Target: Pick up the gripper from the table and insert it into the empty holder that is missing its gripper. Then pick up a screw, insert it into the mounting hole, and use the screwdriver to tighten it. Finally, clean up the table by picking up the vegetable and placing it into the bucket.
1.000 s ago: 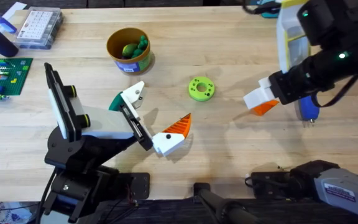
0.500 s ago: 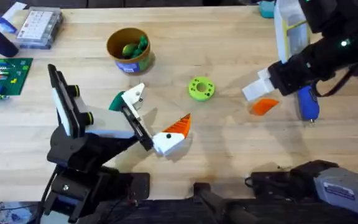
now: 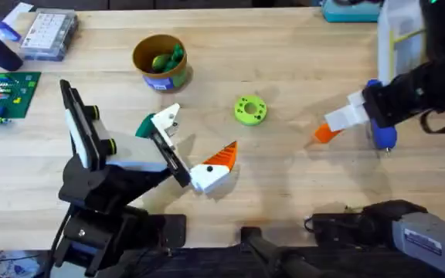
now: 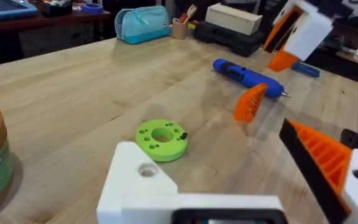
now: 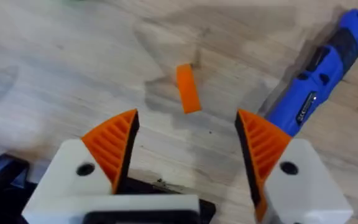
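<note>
The loose orange gripper pad (image 3: 324,133) lies on the table beside the blue screwdriver (image 3: 382,133). It also shows in the right wrist view as the orange pad (image 5: 188,88), next to the screwdriver (image 5: 319,93). My right gripper (image 3: 346,117) hovers just above it, open and holding nothing (image 5: 188,134). My left gripper (image 3: 193,141) is open near the table's middle. One of its white fingers (image 4: 143,177) shows a bare hole and no orange pad; the other carries one. A green disc (image 3: 249,109) with a small dark dot lies ahead of it. Green vegetables sit in the bucket (image 3: 140,68).
A dark green piece (image 3: 145,126) pokes out beside the left gripper's bare finger; I cannot tell what it is. A clear parts box (image 3: 49,32) and a green board (image 3: 5,94) lie at the far left.
The orange pad still lies on the table; the right gripper rose and moved right towards the screwdriver. The left arm stayed in place.
</note>
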Controlling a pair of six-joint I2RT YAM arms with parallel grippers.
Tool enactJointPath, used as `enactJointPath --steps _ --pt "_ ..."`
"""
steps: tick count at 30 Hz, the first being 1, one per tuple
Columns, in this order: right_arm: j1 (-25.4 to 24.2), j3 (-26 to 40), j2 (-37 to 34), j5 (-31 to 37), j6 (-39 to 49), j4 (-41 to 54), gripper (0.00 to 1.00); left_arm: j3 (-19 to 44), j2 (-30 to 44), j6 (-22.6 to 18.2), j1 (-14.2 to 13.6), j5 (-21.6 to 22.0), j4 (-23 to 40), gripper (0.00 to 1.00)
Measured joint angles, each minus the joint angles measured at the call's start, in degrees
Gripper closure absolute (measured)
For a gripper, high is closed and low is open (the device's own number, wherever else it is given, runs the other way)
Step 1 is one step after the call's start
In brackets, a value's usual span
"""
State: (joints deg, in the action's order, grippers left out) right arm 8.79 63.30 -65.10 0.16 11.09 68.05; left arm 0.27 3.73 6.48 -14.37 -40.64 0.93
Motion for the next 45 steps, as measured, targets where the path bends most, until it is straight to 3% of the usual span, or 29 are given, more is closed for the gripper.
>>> enactJointPath --steps 6,19,21,28,29,30,36,45 --pt "-0.8 -6.1 -4.4 0.0 0.1 -3.0 0.085 0.0 0.0 0.0 0.0 0.2 0.0 0.010" --pt "-0.8 -6.5 -16.2 0.5 5.7 -6.2 0.103 0.0 0.0 0.0 0.0 0.2 0.0 0.010" --pt "-0.8 -6.5 -17.1 0.6 6.2 -6.6 0.185 0.0 0.0 0.0 0.0 0.2 0.1 0.010" --pt "-0.8 -6.5 -17.2 1.5 7.2 -7.3 0.623 0.0 0.0 0.0 0.0 0.2 0.2 0.010" --pt "-0.8 -6.5 -17.2 1.6 7.1 -7.3 0.727 0.0 0.0 0.0 0.0 0.2 0.2 0.010" --pt "-0.8 -6.5 -17.2 1.7 7.1 -7.4 0.978 0.0 0.0 0.0 0.0 0.2 0.2 0.010" --pt "-0.8 -4.4 -16.7 1.7 7.2 -4.9 0.989 0.0 0.0 0.0 0.0 0.2 0.2 0.010" --pt "-0.8 8.7 -10.1 1.7 0.8 -1.1 0.993 0.0 0.0 0.0 0.0 0.2 0.2 0.010"
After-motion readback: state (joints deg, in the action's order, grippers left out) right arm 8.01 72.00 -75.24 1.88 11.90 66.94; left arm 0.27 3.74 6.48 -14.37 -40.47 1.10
